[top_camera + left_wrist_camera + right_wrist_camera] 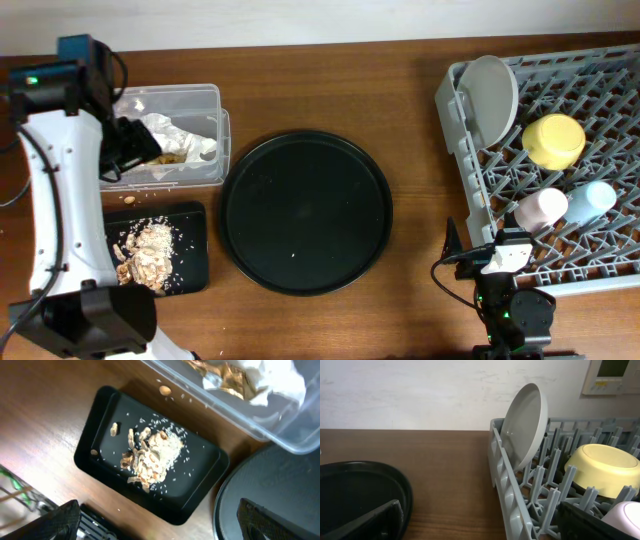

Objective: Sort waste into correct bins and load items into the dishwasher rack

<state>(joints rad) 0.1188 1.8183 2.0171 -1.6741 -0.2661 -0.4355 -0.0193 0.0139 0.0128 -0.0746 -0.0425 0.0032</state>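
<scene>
**Overhead view:** the dishwasher rack [470,150] is cut off at 3 o'clock. The 9 o'clock sides of the clear tub [205,100] and the flat black tray [192,252] are covered by the left arm [60,190]; the crumpled wrapper [185,135] is partly hidden beneath it.

**Left wrist view:** the tub is cropped at 1 o'clock, the round black tray [270,485] at 5 o'clock; a blurred object [15,492] at 8 o'clock cannot be identified.

**Right wrist view:** the pink cup [625,515] is cropped at 4 o'clock, and the yellow bowl [605,467] is partly screened by pegs [538,490].
</scene>
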